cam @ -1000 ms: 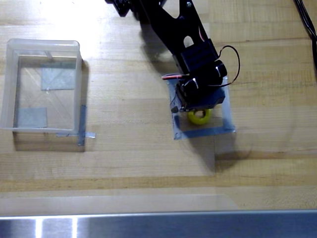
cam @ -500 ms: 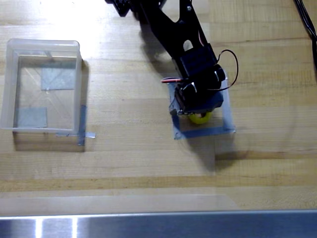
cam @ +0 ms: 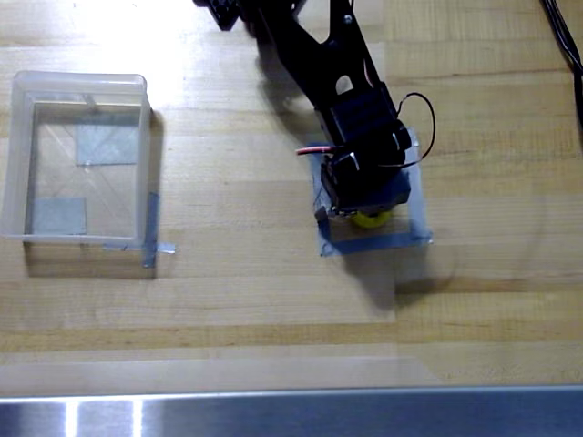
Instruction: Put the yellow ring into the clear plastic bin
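On the wooden counter [cam: 273,300], within a grey tape square [cam: 421,218]: yellow ring [cam: 373,218], mostly covered by black end effector [cam: 364,211]; finger state not discernible. Far left: clear plastic bin [cam: 18,164]. No legible writing.

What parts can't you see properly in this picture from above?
- Most of the yellow ring: the claw sits over it, only a sliver peeks out.
- The claw's fingertips: hidden under its own black body, so open or shut is unclear.
- The arm's base: cut off by the top edge.
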Action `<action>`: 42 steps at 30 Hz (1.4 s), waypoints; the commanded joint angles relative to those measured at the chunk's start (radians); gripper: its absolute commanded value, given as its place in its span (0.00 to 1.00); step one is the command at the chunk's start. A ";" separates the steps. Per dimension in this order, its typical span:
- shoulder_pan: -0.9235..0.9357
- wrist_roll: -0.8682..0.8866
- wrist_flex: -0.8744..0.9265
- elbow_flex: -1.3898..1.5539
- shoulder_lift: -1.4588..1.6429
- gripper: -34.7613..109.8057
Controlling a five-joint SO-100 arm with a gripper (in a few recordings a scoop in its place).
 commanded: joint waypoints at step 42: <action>0.874 -0.250 0.354 0.100 0.752 0.24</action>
